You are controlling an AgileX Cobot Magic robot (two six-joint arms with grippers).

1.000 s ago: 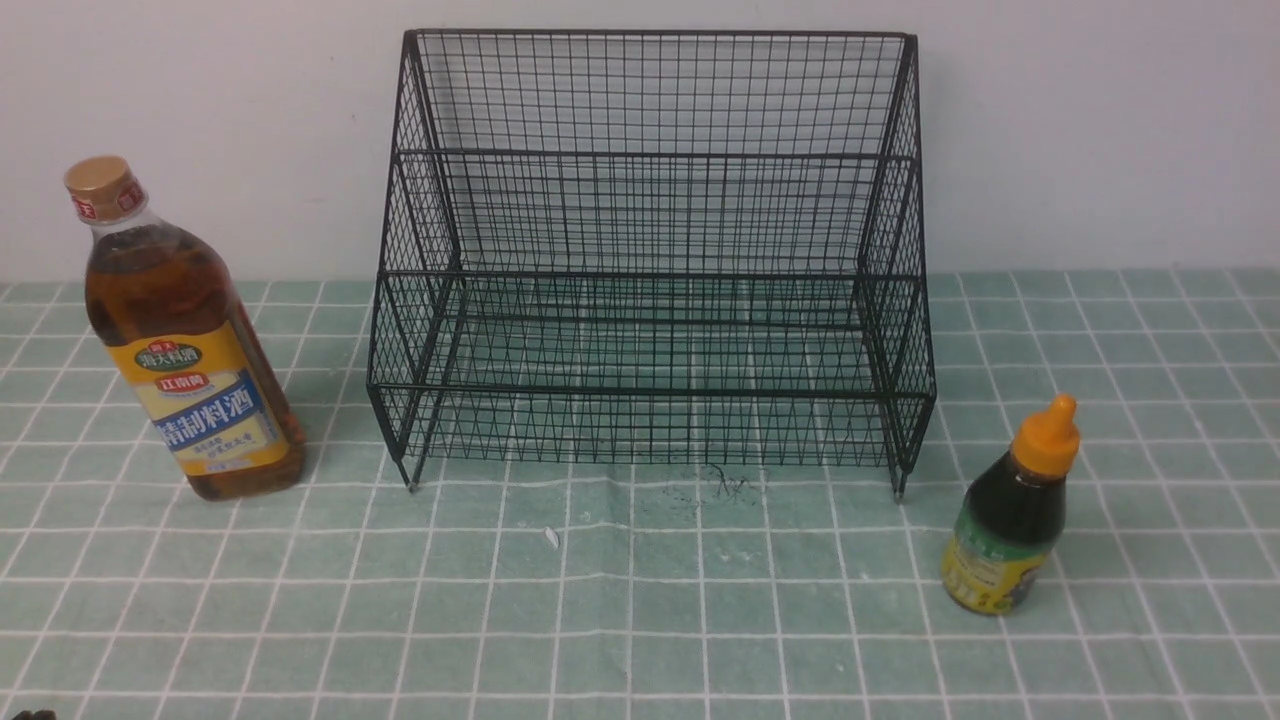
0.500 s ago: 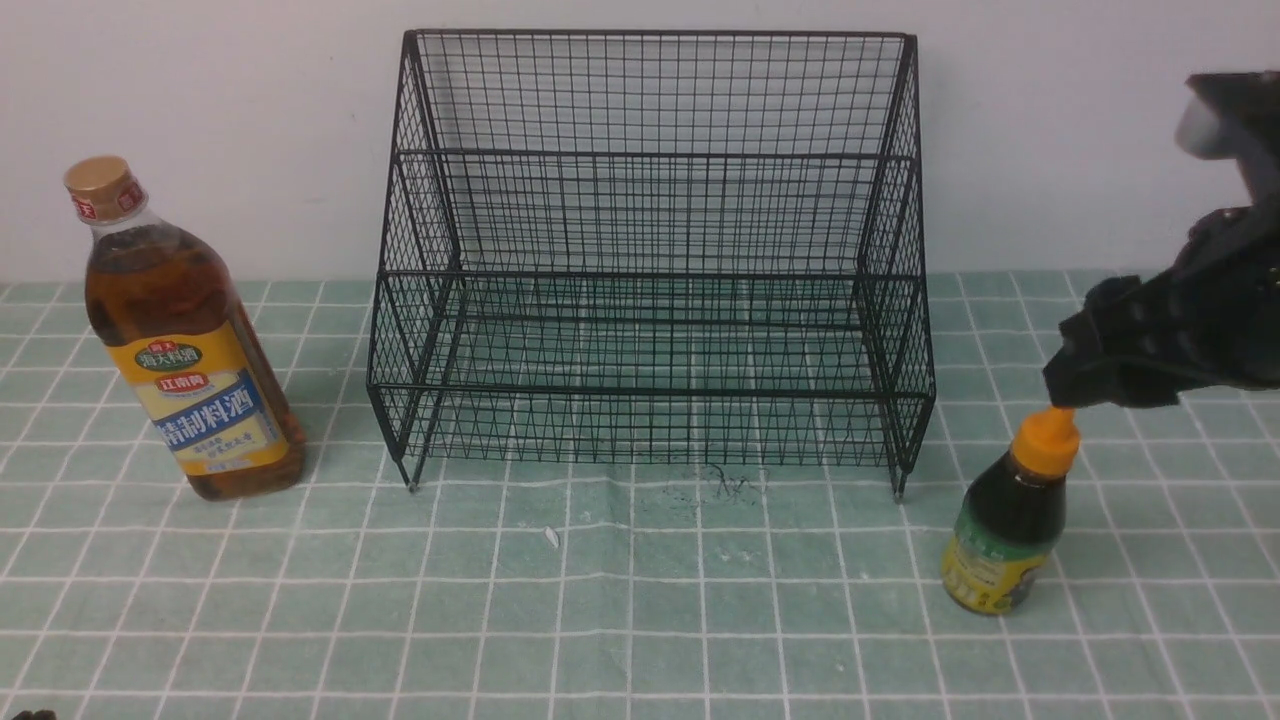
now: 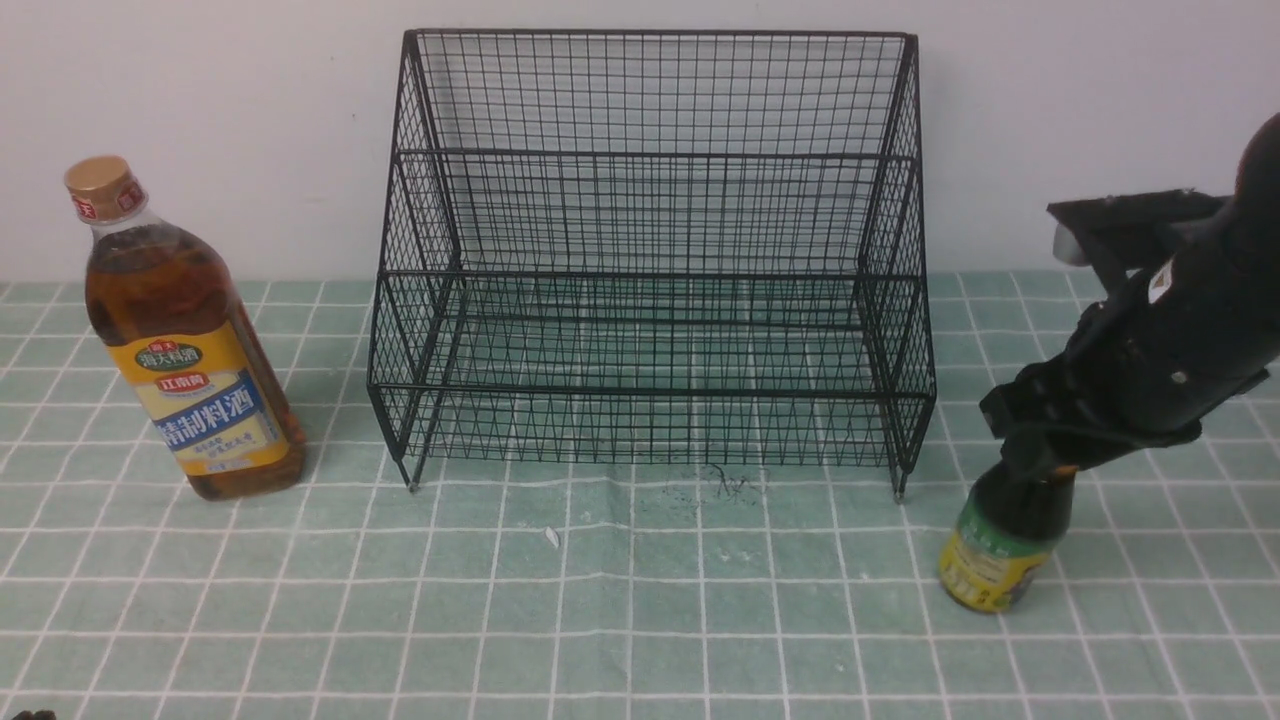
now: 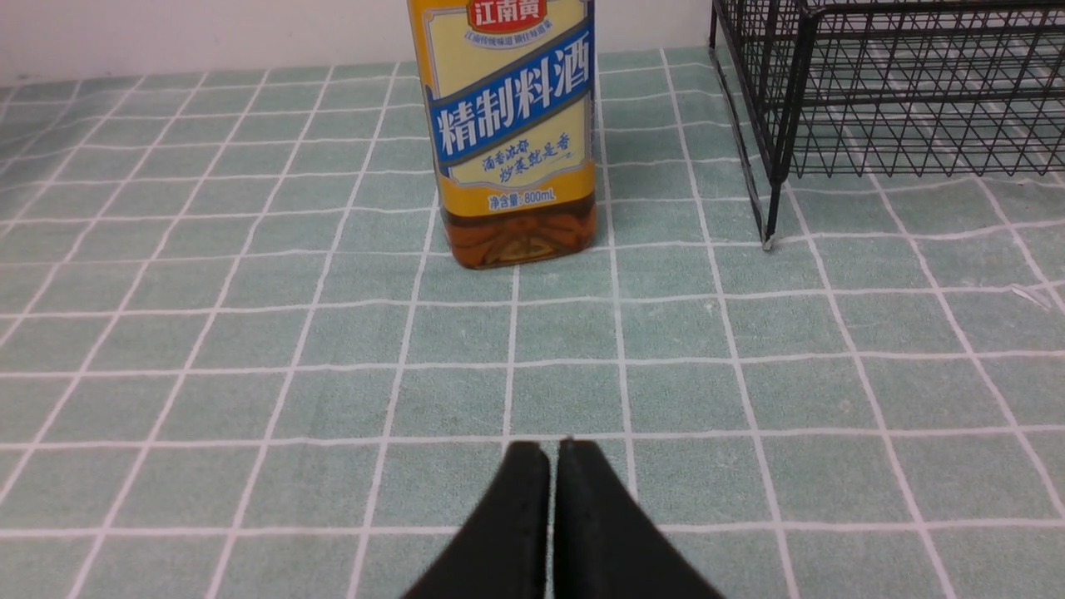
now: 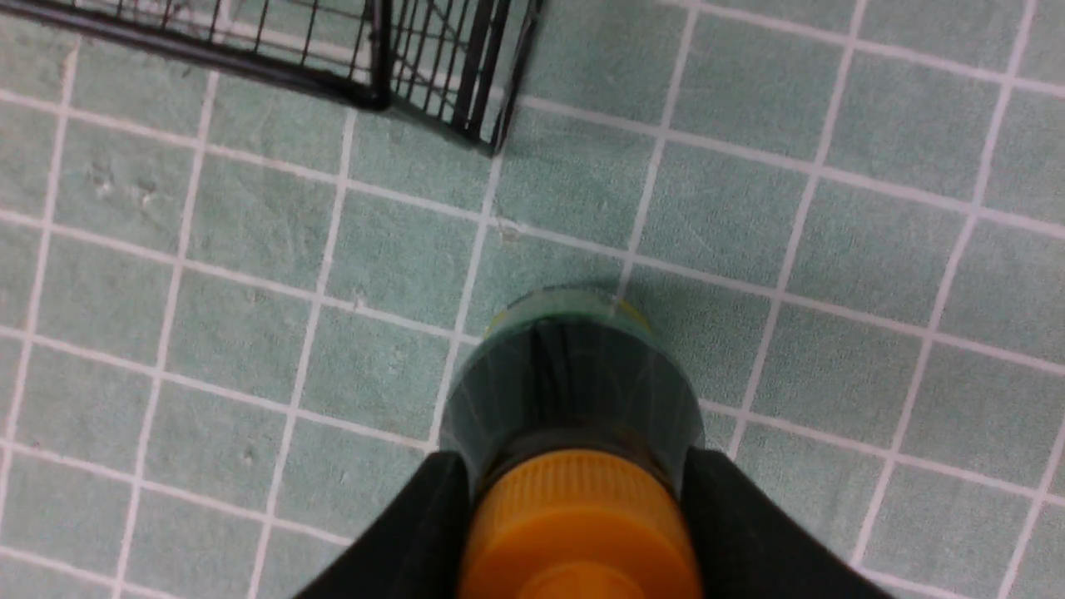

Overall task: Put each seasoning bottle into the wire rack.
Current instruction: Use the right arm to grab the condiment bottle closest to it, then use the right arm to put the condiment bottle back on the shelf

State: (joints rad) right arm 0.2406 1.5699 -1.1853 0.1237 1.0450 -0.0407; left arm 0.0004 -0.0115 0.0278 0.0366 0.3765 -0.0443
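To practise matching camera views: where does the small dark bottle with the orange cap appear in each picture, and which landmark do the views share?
Front view: small dark bottle lower right, cap hidden behind the right tool.
Left wrist view: not in it.
Right wrist view: mid-picture, nearest the camera, cap between the tool's fingers.
Shared landmark: the wire rack, in all three views.

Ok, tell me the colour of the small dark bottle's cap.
Orange; the cap shows best in the right wrist view.
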